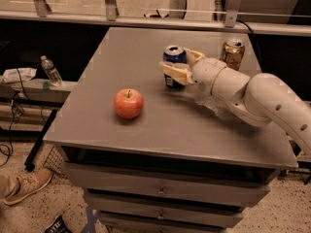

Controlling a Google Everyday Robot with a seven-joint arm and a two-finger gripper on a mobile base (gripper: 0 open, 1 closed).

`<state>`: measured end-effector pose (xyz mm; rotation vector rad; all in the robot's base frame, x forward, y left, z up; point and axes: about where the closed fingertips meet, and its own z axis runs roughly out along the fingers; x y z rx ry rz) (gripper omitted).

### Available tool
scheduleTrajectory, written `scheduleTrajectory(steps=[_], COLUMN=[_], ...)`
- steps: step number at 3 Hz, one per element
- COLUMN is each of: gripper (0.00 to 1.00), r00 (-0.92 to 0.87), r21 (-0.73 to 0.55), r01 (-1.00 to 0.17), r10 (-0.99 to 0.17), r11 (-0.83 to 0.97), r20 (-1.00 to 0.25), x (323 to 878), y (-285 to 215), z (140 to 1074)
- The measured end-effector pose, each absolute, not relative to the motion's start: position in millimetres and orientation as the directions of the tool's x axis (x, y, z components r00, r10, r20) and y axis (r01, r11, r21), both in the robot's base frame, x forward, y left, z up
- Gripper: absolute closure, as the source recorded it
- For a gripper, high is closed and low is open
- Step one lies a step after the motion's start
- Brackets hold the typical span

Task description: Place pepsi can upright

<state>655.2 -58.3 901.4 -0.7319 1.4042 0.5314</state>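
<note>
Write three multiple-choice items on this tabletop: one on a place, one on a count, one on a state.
1. Where is the round red apple? A) left of both cans B) in a drawer C) on the floor
2. How many cans stand on the grey metal table? A) one B) two C) four
3. How is the dark blue aluminium pepsi can? A) lying flat B) upright by the cream gripper C) crushed
Answers: 1 A, it sits left of them. 2 B, blue one plus gold-brown can. 3 B, silver top faces up, gripper is opening around it.
</note>
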Motion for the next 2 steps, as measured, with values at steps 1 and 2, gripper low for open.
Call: scheduleTrajectory(steps=[1,2], gripper=[0.0,0.0], r00=[0.113,0.113], r21=[-0.142,-0.143], r01=[-0.724,-0.724], r10=[-0.088,-0.089], r11=[0.675,0.675], r20=[-0.99,-0.99], x=[655.0,654.7], y=[-56.0,-55.8], z=[901.8,902.1])
